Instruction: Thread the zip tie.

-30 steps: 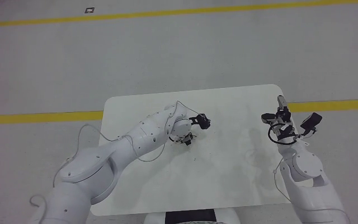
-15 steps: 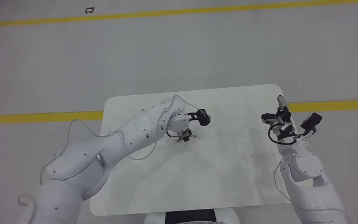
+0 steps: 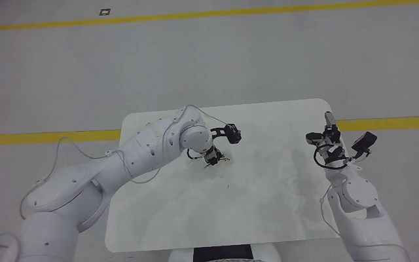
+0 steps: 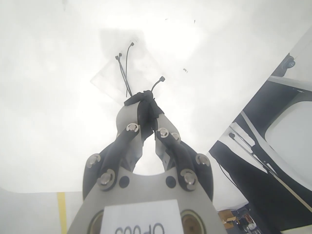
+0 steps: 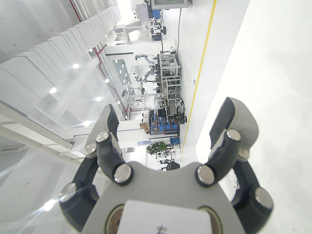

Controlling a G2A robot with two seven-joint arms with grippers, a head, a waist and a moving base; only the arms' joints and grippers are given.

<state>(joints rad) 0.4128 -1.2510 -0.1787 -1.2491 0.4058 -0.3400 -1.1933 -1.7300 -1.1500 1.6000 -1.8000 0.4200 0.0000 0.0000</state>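
The left gripper (image 4: pixel 144 98) is pinched shut on a zip tie (image 4: pixel 157 83), its head end jutting past the fingertips, away from the wrist. Just beyond, three spare ties (image 4: pixel 123 71) lie on the surface (image 4: pixel 48 74), running the same way with their heads at the far end. The right gripper (image 5: pixel 168 104) is spread wide and holds nothing.

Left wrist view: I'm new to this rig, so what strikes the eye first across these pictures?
The left gripper is shut on a zip tie, near three more ties lying on a clear sheet. At the table's right edge, the right gripper hangs open.
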